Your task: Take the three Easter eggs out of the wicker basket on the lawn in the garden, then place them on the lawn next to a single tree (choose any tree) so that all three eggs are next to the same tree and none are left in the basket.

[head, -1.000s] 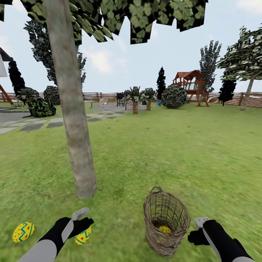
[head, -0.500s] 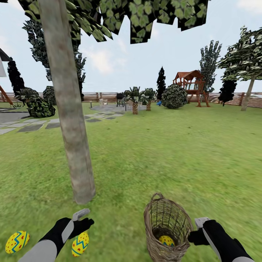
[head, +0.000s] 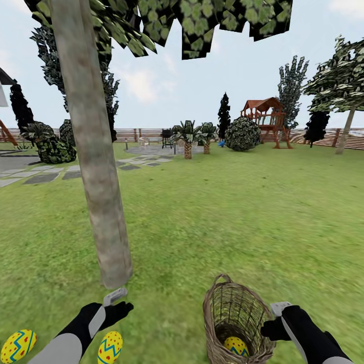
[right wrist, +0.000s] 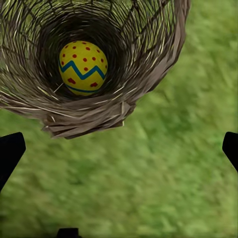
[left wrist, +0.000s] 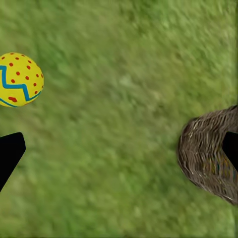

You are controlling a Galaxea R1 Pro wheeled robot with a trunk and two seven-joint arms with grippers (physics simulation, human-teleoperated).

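The brown wicker basket [head: 237, 318] stands on the lawn [head: 212, 222] at the bottom of the head view, with one yellow zigzag Easter egg [head: 236, 346] inside it. Two more eggs lie on the grass, one [head: 17, 345] at the far left and one [head: 110, 348] just below my left gripper [head: 117, 302]. The thick grey-brown tree [head: 96, 177] rises right behind them. My left gripper [left wrist: 119, 148] is open over grass, between an egg [left wrist: 20, 79] and the basket [left wrist: 210, 153]. My right gripper [head: 273, 318] is beside the basket's right side. It [right wrist: 119, 148] is open, facing the basket's mouth [right wrist: 99, 119] and the egg [right wrist: 83, 67] at its bottom.
Open grass stretches ahead and to the right. Far off are stepping stones [head: 45, 177], short palms [head: 188, 136], round bushes [head: 241, 134], a red play set [head: 265, 119], a wooden fence [head: 323, 139] and another leafy tree [head: 344, 86].
The whole head view has shifted: trunk, basket and eggs sit lower and nearer, so the camera has moved forward. Both arms keep their places in the view and both grippers stay open.
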